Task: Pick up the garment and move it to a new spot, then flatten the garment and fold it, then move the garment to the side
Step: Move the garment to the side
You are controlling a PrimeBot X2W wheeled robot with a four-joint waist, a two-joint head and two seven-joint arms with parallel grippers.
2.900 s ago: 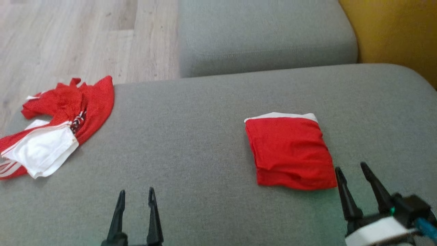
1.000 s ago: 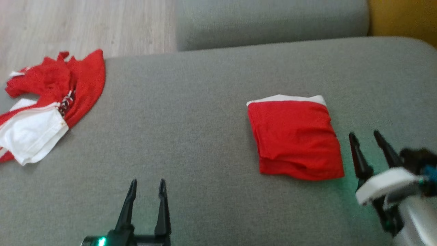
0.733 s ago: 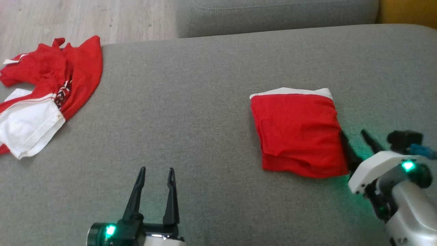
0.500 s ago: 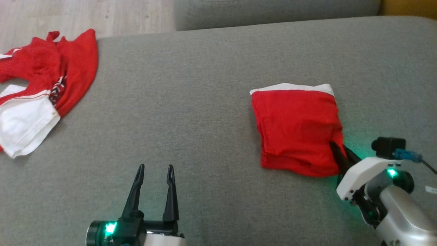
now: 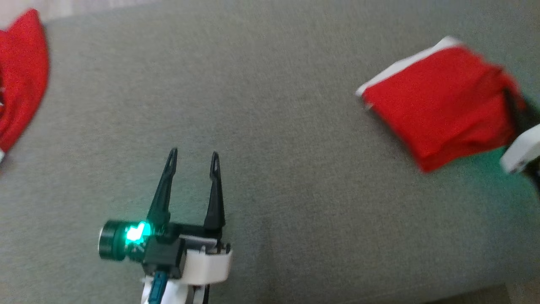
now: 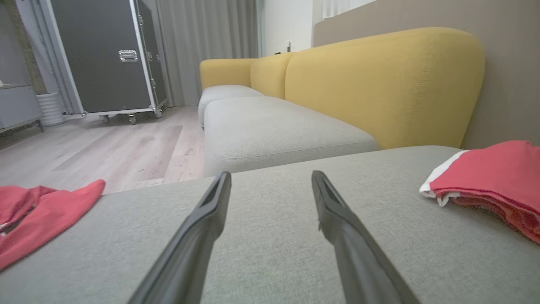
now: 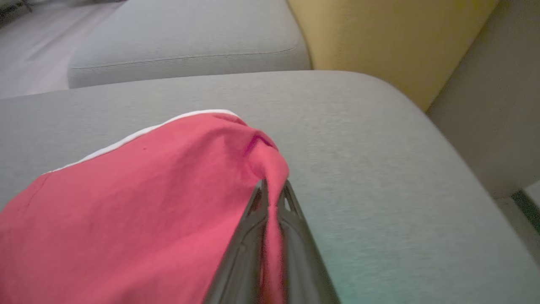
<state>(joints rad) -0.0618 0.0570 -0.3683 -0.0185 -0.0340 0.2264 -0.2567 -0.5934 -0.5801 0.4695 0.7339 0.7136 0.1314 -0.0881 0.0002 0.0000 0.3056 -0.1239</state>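
The garment (image 5: 438,101) is a folded red piece with a white edge, lying at the right of the grey sofa cushion (image 5: 270,105). My right gripper (image 5: 508,95) is shut on its right edge. In the right wrist view the two dark fingers (image 7: 253,219) pinch a raised fold of the red garment (image 7: 139,198) at the gripper (image 7: 270,188). My left gripper (image 5: 193,158) stands open over bare cushion, well left of the garment. The left wrist view shows that gripper (image 6: 270,177) with nothing between its fingers and the garment (image 6: 493,177) at its right.
A second, crumpled red garment (image 5: 21,76) lies at the cushion's far left edge, also low at the left as the crumpled garment (image 6: 38,215). Behind are another grey seat (image 6: 270,131), a yellow backrest (image 6: 379,84), wooden floor and a black wheeled case (image 6: 105,55).
My right gripper slid onto the folded garment's right edge and shut on it; the garment has turned and its gripped edge is raised. The head camera has shifted. The left gripper stays open.
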